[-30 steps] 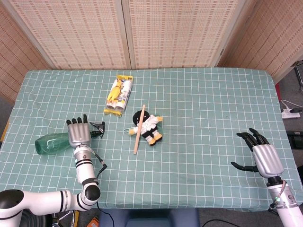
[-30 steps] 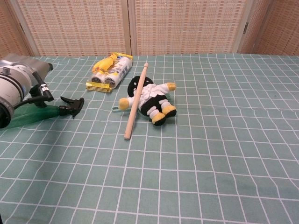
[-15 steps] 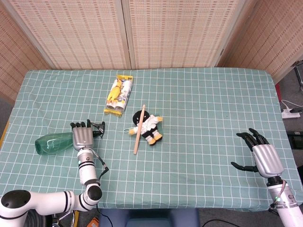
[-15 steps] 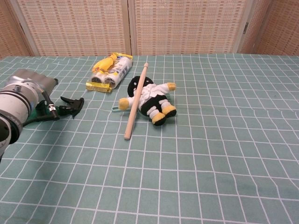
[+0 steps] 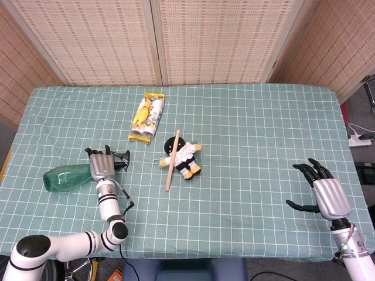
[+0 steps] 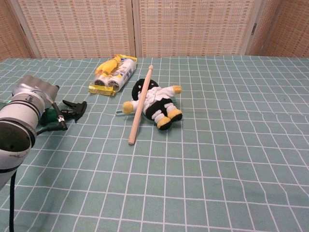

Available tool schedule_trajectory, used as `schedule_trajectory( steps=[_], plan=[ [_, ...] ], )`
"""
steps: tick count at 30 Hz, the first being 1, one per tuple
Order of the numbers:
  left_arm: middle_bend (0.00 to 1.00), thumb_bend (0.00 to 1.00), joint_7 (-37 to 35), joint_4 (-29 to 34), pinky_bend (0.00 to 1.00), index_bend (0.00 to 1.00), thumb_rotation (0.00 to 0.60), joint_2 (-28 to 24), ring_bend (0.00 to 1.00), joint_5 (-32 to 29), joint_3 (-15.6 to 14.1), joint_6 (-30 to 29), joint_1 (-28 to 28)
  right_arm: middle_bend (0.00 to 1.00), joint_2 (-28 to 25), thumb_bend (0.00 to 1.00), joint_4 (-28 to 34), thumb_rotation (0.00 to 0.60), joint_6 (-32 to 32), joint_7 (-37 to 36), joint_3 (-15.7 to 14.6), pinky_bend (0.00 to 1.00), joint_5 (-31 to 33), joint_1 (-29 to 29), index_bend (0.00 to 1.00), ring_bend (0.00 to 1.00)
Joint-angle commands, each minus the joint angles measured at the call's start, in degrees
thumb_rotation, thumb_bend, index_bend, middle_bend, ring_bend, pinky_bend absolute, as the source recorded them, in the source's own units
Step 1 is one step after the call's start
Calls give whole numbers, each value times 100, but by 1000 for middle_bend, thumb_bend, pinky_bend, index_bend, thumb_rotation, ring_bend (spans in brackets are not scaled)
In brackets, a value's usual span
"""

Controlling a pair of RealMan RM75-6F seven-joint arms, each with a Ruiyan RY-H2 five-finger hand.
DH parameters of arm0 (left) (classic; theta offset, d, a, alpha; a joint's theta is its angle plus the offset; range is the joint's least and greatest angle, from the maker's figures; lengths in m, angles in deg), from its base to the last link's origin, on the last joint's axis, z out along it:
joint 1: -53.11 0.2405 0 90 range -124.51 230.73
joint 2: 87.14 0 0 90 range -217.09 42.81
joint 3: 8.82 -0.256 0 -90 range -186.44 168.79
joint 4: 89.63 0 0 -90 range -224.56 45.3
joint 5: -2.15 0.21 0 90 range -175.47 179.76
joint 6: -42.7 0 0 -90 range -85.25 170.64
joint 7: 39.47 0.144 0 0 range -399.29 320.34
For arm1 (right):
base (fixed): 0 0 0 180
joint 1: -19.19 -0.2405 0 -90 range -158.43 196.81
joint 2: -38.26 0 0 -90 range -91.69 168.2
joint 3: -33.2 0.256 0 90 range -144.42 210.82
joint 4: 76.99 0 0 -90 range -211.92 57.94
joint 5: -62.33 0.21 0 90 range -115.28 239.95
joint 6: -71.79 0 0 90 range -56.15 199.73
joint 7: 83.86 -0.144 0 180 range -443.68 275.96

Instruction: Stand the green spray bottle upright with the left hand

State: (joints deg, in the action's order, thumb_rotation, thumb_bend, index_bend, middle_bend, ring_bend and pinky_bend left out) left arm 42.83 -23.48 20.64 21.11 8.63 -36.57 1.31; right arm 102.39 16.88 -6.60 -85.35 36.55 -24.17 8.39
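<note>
Lying translucent green spray bottle (image 5: 65,177)

Left hand (image 6: 36,94) seemingly covers lying green spray bottle (image 6: 70,109).

It looked like a robot test room: a table (image 5: 263,117) under a green checked cloth stood before woven screen panels (image 5: 211,41), with a power strip (image 5: 360,139) on the floor.
</note>
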Motion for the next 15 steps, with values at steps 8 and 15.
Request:
schedule_trajectory(
  steps=[8, 15],
  plan=[
    [309, 228, -15, -679, 161, 35, 600, 274, 226, -73, 128, 484, -14, 212, 43, 0, -5, 600, -32, 93, 18, 190, 19, 4, 190, 64],
    [500, 299, -324, -750, 223, 260, 600, 274, 367, 296, 105, 516, 41, 212, 49, 0, -14, 600, -43, 86, 14, 190, 10, 8, 190, 64]
  ],
)
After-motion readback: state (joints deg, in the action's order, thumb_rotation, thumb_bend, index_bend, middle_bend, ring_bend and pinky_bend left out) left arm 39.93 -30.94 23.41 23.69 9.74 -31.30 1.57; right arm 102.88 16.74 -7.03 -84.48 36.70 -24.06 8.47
